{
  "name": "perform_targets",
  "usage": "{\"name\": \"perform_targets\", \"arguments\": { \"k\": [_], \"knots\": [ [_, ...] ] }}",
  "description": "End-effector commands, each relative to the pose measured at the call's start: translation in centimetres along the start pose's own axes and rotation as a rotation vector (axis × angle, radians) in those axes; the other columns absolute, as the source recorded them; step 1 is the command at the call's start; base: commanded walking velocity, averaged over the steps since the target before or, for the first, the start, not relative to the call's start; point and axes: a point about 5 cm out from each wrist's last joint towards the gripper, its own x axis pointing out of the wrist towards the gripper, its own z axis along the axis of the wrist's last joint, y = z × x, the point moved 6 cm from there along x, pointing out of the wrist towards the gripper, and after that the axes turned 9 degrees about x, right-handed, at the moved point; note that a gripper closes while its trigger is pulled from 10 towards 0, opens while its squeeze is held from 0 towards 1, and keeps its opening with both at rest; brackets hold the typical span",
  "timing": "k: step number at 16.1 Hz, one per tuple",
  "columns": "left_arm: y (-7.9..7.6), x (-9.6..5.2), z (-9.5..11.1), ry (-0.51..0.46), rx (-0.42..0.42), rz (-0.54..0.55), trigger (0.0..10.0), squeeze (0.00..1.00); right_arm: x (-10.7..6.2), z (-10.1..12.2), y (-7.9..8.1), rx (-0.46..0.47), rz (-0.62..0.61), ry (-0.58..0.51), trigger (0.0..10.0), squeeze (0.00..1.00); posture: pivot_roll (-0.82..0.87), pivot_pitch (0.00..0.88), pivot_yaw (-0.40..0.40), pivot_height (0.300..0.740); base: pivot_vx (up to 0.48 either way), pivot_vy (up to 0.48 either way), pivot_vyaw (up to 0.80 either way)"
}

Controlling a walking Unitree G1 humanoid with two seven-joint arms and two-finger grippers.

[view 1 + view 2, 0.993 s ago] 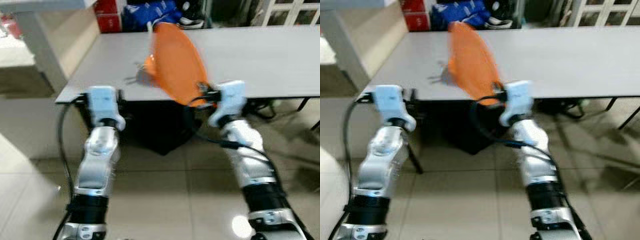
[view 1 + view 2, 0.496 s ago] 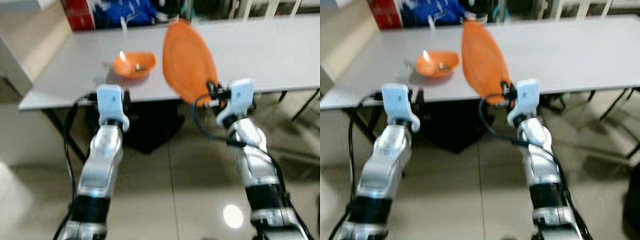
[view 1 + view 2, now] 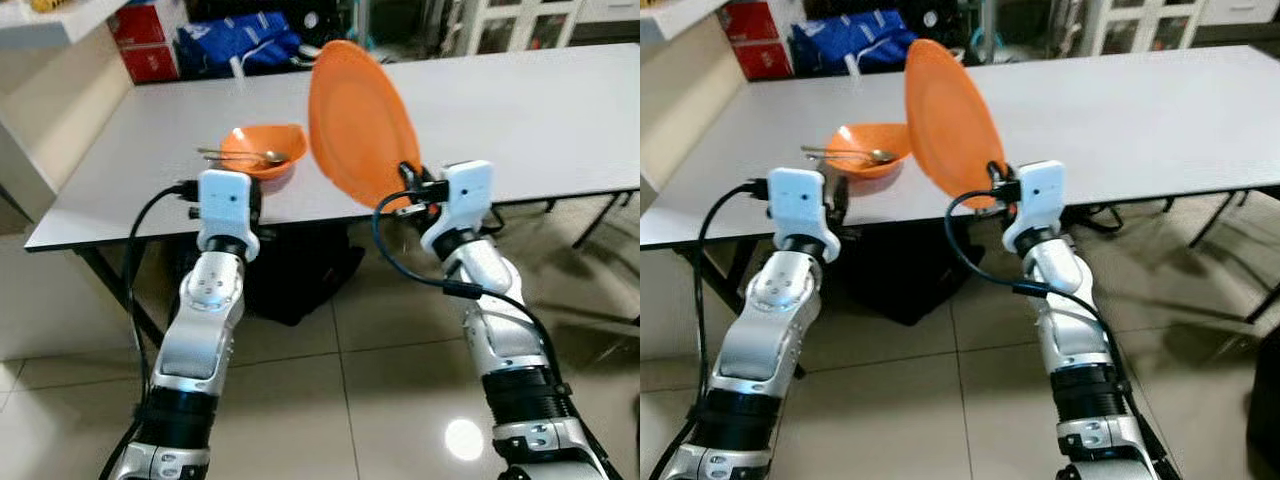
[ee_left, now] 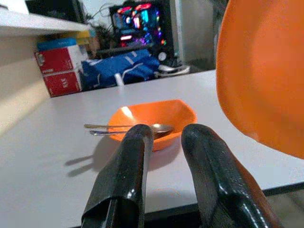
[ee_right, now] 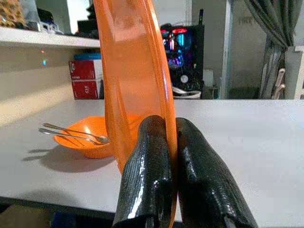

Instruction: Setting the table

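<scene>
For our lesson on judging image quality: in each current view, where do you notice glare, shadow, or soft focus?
Left eye view: a bright glare spot on the glossy floor tiles, otherwise sharp. Left wrist view: the orange bowl casts a soft shadow on the white table; the near orange plate looks soft. Right wrist view: the right gripper fingers show shiny highlights, and the background is slightly hazy.

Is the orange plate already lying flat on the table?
No, the right gripper holds the orange plate upright by its rim above the table edge.

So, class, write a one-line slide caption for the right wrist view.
Right gripper pinches an orange plate upright by its rim, above the table holding an orange bowl and spoon.
</scene>
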Motion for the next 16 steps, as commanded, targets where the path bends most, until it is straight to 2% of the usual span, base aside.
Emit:
{"name": "perform_targets", "arguments": {
  "k": [1, 9, 11, 12, 13, 16],
  "knots": [
    [0.3, 0.2, 0.2, -0.005, 0.022, -0.003, 10.0, 0.0, 0.5, 1.8, 1.0, -0.01, 0.033, -0.069, 0.0, 0.0, -0.14, 0.0, 0.093, 0.74, 0.454, 0.0, 0.0],
    [0.4, 0.3, 0.0, 0.005, 0.028, -0.006, 10.0, 0.0, 0.5, 1.5, 1.2, -0.005, 0.034, -0.064, 0.0, 0.0, -0.14, 0.0, 0.098, 0.74, 0.443, 0.0, 0.0],
    [0.4, 0.3, -0.2, 0.015, 0.012, 0.0, 10.0, 0.0, 0.6, 1.4, 1.0, -0.007, 0.02, -0.057, 0.0, 0.0, -0.14, 0.0, 0.098, 0.74, 0.186, 0.0, 0.0],
    [0.4, 0.2, -0.2, 0.014, 0.01, -0.001, 10.0, 0.0, 0.7, 1.4, 0.9, -0.014, 0.015, -0.047, 10.0, 0.0, -0.14, 0.0, 0.097, 0.74, 0.0, 0.0, 0.0],
    [0.5, 0.2, -0.1, 0.011, 0.011, 0.0, 10.0, 0.0, 0.8, 1.7, 1.1, -0.019, 0.021, -0.058, 10.0, 0.0, -0.14, 0.0, 0.097, 0.74, 0.0, 0.0, 0.0],
    [0.5, 0.2, -0.1, 0.004, 0.007, 0.0, 10.0, 0.0, 1.4, 3.6, 2.9, -0.036, 0.121, -0.1, 10.0, 0.0, -0.14, 0.0, 0.095, 0.74, 0.0, 0.0, 0.0]
  ]
}}
